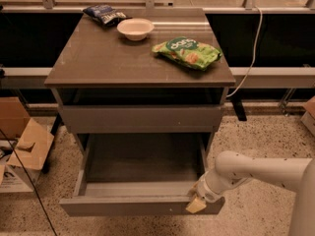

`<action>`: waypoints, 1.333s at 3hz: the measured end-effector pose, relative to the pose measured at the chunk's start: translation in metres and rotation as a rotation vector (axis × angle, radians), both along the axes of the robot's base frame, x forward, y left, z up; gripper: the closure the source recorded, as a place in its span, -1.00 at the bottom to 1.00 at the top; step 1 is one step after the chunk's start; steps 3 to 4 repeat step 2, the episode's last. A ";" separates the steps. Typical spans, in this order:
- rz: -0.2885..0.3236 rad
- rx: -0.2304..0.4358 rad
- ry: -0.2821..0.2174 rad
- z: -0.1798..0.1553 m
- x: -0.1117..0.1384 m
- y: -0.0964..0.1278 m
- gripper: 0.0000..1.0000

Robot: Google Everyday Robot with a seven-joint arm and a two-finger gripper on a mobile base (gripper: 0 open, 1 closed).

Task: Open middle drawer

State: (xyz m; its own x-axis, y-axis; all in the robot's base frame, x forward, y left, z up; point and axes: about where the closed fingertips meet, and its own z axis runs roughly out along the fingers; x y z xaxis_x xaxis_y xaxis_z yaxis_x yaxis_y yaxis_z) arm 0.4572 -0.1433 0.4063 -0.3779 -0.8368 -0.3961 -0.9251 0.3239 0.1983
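The middle drawer [142, 168] is pulled well out of the grey-brown cabinet, and its grey box interior shows empty. Its plain flat front [128, 206] faces the camera low in the view. My gripper [197, 203] is at the right end of that front, opening over its top edge, with one tan fingertip [195, 206] on the outer face. The white arm [256, 171] comes in from the right. The drawer above [142, 119] is closed. Any drawer below is hidden under the open one.
On the cabinet top [98, 58] lie a white bowl [135, 28], a green chip bag [187, 53] and a dark blue bag [104, 14]. Cardboard boxes [22, 146] sit on the floor at the left. A white cable [251, 53] hangs at the right.
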 end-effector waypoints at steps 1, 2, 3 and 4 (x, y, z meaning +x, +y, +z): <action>-0.093 -0.022 0.039 -0.003 -0.041 0.006 -0.98; -0.102 -0.025 0.050 -0.005 -0.047 0.006 -1.00; -0.102 -0.025 0.050 -0.005 -0.047 0.006 -1.00; -0.102 -0.025 0.050 -0.005 -0.047 0.006 -1.00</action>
